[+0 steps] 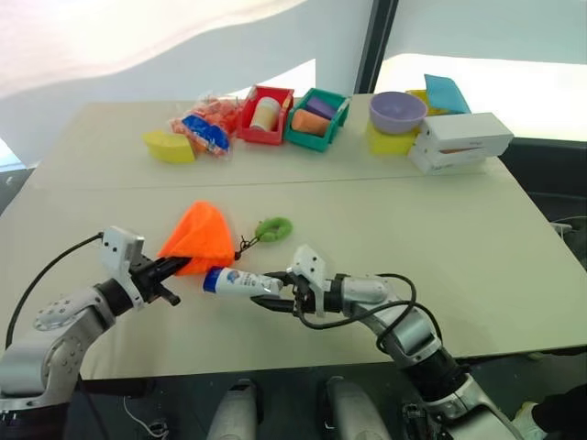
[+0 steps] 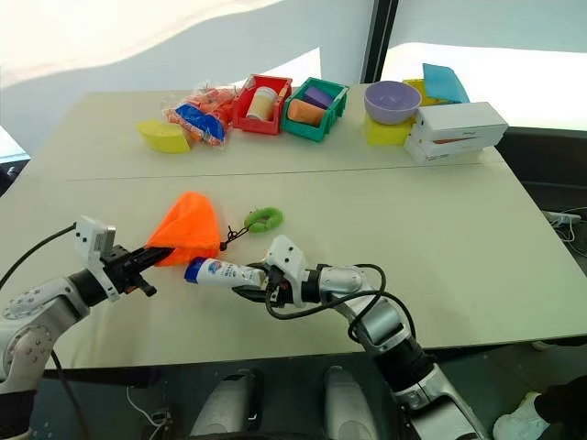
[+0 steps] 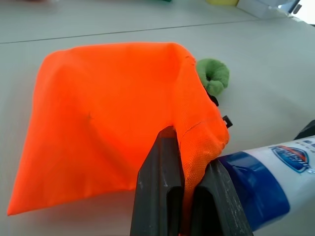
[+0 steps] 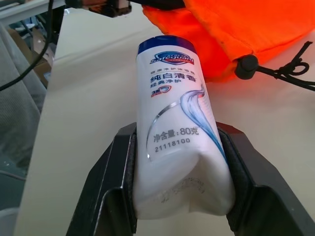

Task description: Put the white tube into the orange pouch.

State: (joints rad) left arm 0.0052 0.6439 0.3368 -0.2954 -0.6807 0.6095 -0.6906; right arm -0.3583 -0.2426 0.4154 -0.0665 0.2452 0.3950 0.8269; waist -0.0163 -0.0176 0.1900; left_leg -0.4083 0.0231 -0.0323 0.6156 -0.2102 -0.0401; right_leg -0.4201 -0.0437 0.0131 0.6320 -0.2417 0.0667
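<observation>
The orange pouch [image 1: 197, 238] lay on the near half of the pale table [image 1: 459, 275], the biggest of the task's things, and I held it by a corner of its rim: the two black fingers of my left gripper [image 3: 183, 196] were pressed together on a fold of the fabric, lifting that edge, I judge, so the mouth would gape toward my other arm. The white tube [image 1: 240, 282] hung just beside that pinched corner, above the table and outside the pouch, its dark blue cap leading. My right gripper [image 4: 179, 191] clamped the crimped tail of the tube between its fingers, which left the capped end free to go in first. The pouch's black cord [image 4: 285, 69] trailed from a toggle toward a fuzzy green ring [image 1: 272, 226] lying on the table just behind, near the tube's path; I judged it might snag. Well apart at the far edge stood white boxes [image 1: 459, 142], a purple bowl [image 1: 397, 112], a red bin [image 1: 266, 115], a green bin [image 1: 316, 119], a crinkly snack bag [image 1: 204, 128] and a yellow piece [image 1: 169, 147], none in the way.
</observation>
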